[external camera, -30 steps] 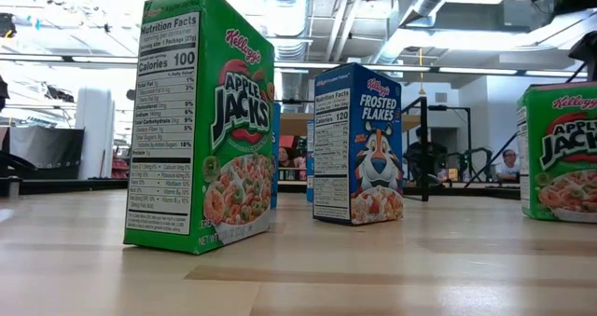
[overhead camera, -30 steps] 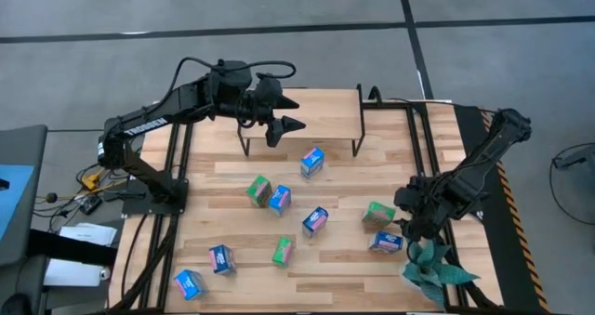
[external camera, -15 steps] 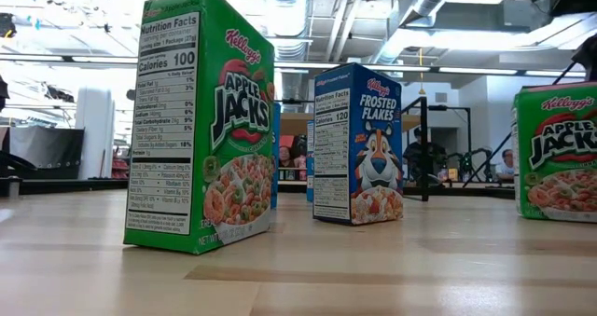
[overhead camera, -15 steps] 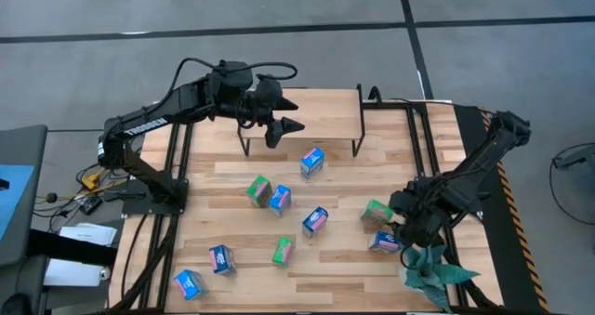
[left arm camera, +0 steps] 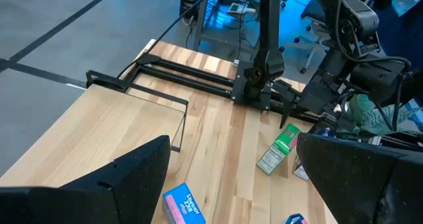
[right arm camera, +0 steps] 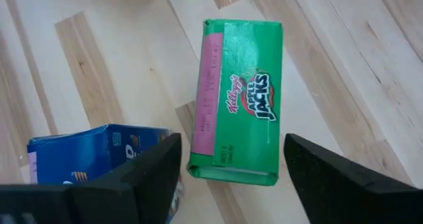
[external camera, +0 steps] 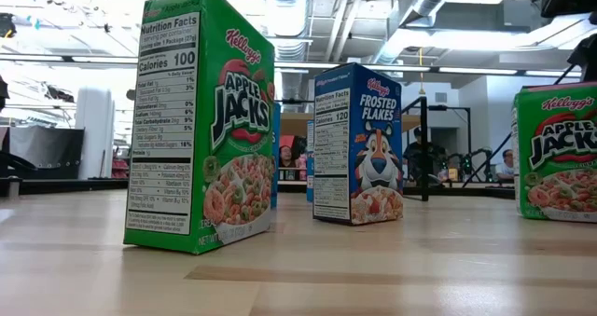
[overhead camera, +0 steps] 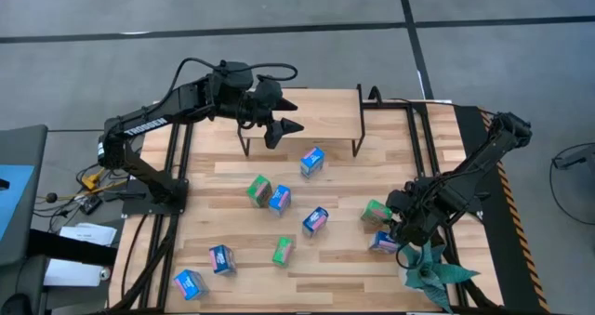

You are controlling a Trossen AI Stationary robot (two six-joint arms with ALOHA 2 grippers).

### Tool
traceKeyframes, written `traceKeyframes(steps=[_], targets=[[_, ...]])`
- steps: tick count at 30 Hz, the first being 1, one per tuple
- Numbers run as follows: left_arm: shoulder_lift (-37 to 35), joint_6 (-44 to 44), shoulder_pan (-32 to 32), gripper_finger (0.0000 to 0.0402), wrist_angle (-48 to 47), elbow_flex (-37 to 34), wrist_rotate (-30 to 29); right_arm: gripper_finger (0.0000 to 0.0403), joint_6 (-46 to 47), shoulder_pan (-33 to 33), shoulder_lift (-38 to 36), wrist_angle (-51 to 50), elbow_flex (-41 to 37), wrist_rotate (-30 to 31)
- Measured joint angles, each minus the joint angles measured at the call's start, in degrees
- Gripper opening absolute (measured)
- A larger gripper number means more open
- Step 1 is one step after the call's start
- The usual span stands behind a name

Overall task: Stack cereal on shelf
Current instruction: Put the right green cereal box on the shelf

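Observation:
Several small cereal boxes stand scattered on the wooden table: blue ones (overhead camera: 315,220) and green ones (overhead camera: 284,250). The shelf (overhead camera: 316,111), a light board on black legs, stands at the far edge and holds no boxes. My left gripper (overhead camera: 286,127) hovers open over the shelf's near-left part; its open fingers also show in the left wrist view (left arm camera: 251,184). My right gripper (overhead camera: 398,224) is open low over a green Apple Jacks box (right arm camera: 238,98) near the right edge, one finger on either side of the box's near end. A blue box (right arm camera: 86,158) stands close beside one finger.
A teal spiky plant (overhead camera: 432,273) lies at the near right corner, just beside my right arm. In the low view a green box (external camera: 201,120) and a Frosted Flakes box (external camera: 359,144) stand upright near the camera. A blue box stands in front of the shelf.
My right gripper has moved a little toward the table's left, coming over the green Apple Jacks box. In the low view that box has shifted slightly. My left arm has kept still.

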Motion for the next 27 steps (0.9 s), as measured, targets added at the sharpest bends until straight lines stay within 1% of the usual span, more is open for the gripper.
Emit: traceKeyframes(steps=[3, 19, 23, 27], targets=[[0.0, 0.0, 0.0, 0.0320, 0.0, 0.0, 0.0, 0.0259, 0.0, 0.0, 0.0, 0.0, 0.0, 0.0], [0.0, 0.2, 0.0, 0.0320, 0.1, 0.0, 0.2, 0.0180, 0.0, 0.0, 0.0, 0.0, 0.0, -0.2], [0.0, 2.3, 0.0, 0.0320, 0.2, 0.0, 2.8, 0.0169, 0.0, -0.1, 0.0, 0.0, 0.0, -0.2], [0.0, 2.6, 0.0, 0.0320, 0.3, 0.0, 3.2, 0.0170, -0.2, -1.2, -0.6, 0.2, 0.0, -0.1]])
